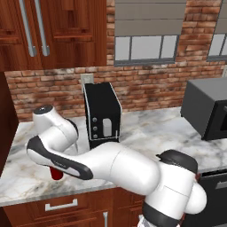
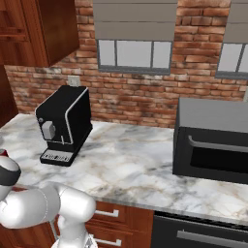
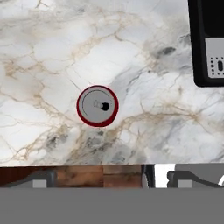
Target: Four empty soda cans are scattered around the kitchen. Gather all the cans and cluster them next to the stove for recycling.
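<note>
Arm bent low – tool (image 3: 111, 179) above red can (image 3: 97, 106)

Your arm (image 1: 128, 170) is built of fat, rounded white shells with a glossy finish, like smooth tubes swollen at each joint. Dark, near-black bands and caps mark the joints: one cap (image 1: 179, 159) sits at the right on the big near segment, a curved black strip (image 1: 60, 162) runs along the left link, and a grey-black disc (image 1: 44, 109) tops the far-left joint. In the right base view you see white shells (image 2: 46, 206) and a dark band (image 2: 7, 175) with a trace of red above it.
</note>
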Controlling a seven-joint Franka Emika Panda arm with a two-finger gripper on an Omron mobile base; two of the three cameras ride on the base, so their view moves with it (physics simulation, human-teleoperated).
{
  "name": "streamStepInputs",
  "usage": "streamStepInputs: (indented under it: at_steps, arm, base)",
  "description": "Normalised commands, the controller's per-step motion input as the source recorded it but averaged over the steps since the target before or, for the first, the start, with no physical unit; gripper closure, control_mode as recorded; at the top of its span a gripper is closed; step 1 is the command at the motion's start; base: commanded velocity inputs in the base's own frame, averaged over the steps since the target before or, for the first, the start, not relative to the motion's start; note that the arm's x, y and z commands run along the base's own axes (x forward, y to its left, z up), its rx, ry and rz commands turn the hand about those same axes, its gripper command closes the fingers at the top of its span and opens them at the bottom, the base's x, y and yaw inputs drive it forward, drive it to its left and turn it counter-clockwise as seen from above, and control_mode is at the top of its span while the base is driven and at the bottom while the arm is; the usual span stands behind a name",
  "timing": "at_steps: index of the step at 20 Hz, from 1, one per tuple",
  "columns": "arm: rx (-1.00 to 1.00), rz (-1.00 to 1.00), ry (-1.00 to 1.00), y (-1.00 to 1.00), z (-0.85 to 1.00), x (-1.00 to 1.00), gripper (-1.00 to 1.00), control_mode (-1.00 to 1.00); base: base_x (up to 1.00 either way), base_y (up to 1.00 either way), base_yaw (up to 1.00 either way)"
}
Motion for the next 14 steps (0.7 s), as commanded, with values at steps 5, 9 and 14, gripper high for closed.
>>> streamStepInputs:
  at_steps: [5, 9, 14]
  arm:
    - [0.02, 0.0, -0.09, 0.01, -0.22, 0.17, -1.0, -1.0]
    - [0.05, 0.0, -0.02, -0.05, -0.26, 0.33, -1.0, -1.0]
    - [0.03, 0.01, 0.0, -0.02, -0.18, 0.48, -1.0, -1.0]
  base:
    - [0.0, 0.0, 0.0]
    - [0.0, 0.0, 0.0]
    - [0.0, 0.0, 0.0]
